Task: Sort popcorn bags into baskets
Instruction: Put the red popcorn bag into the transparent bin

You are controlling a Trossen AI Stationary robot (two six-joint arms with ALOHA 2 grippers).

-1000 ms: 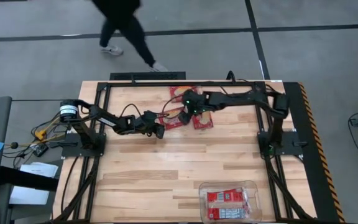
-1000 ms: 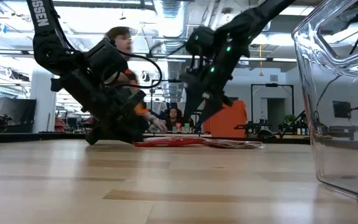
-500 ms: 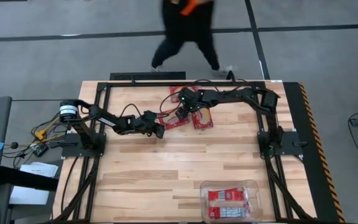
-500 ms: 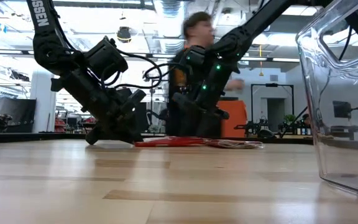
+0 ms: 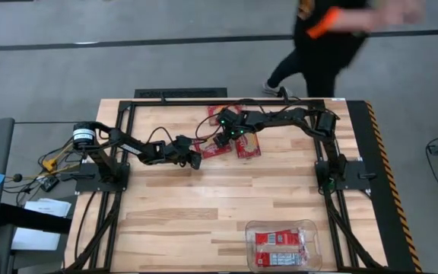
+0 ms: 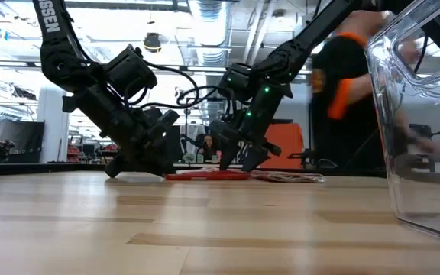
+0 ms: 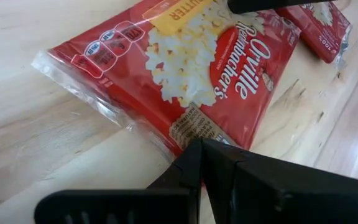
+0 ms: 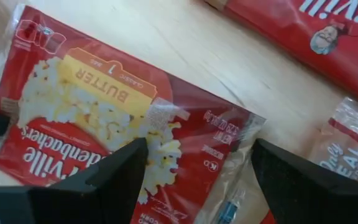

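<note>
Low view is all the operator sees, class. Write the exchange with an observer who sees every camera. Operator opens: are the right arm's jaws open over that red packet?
Observer: Yes. The right gripper has its jaws open, one over the middle of a butter popcorn bag, the other at its edge.
Operator: And the left arm?
Observer: The left gripper has its jaws shut, tips at that same bag's edge.
Operator: Anything in the basket?
Observer: The basket already holds red bags.

popcorn bag (image 7: 191,68): "Orville Redenbacher's", "BUTTER" | same bag in right wrist view (image 8: 104,124): "BUTTER", "1 BAG" | left arm (image 6: 52,23): letters "SSEN"
</note>
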